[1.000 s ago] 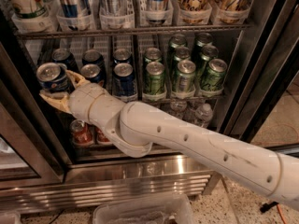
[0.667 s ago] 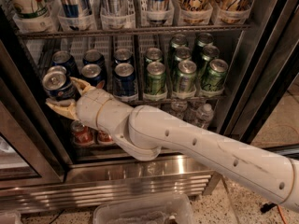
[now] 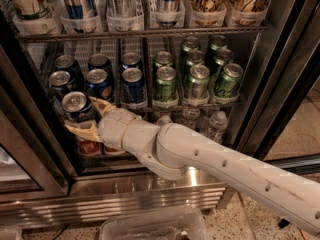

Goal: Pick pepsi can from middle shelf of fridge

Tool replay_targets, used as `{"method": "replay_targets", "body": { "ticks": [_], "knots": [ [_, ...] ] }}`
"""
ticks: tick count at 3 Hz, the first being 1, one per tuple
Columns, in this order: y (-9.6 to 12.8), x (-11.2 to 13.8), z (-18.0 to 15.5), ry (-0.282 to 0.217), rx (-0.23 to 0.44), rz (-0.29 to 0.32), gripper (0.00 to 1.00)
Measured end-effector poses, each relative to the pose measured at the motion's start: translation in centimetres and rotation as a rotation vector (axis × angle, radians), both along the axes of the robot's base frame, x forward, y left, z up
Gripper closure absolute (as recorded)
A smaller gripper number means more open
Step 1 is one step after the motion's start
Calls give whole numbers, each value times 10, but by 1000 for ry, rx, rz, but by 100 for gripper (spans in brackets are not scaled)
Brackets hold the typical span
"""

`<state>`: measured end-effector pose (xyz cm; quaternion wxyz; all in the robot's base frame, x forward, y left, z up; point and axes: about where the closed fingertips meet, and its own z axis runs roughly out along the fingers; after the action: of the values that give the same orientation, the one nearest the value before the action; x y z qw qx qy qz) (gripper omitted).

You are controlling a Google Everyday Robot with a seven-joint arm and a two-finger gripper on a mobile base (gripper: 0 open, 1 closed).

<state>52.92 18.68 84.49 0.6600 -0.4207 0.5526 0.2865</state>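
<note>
- Claw [image 3: 80, 115]: at the front left of the fridge opening, level with the front edge of the middle shelf. Its two tan fingers [image 3: 101, 106] are closed on a can, one above and to the right, the other below it.
- Pepsi can [image 3: 75, 103]: held in the claw, dark blue with a silver top and pull tab. It tilts slightly and sits just in front of and below the left-hand row of blue cans [image 3: 100, 81].
- Middle shelf [image 3: 175, 107]: wire rack with lanes of blue cans on the left and green cans [image 3: 196, 80] on the right.
- Fridge [image 3: 150, 199]: dark door frames at both sides and a ribbed steel base panel below.
- Arm [image 3: 225, 166]: pale and jointed, reaching in from the lower right across the fridge's lower part.
- Top rack [image 3: 150, 34]: tall cans [image 3: 120, 1] standing in clear cups.
- Lowest rack: clear bottles [image 3: 216, 124] behind the arm and red cans [image 3: 90, 146] under the claw.
- Clear plastic bin [image 3: 150, 226]: on the speckled floor [image 3: 260, 226] in front of the base panel.
</note>
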Motion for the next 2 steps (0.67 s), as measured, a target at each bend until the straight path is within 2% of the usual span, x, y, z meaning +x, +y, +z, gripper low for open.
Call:
{"method": "replay_targets", "body": {
  "ticks": [1, 2],
  "knots": [
    [-20, -12, -9, 10, -9, 31, 100],
    [-37, -29, -18, 54, -47, 71, 100]
  ]
}}
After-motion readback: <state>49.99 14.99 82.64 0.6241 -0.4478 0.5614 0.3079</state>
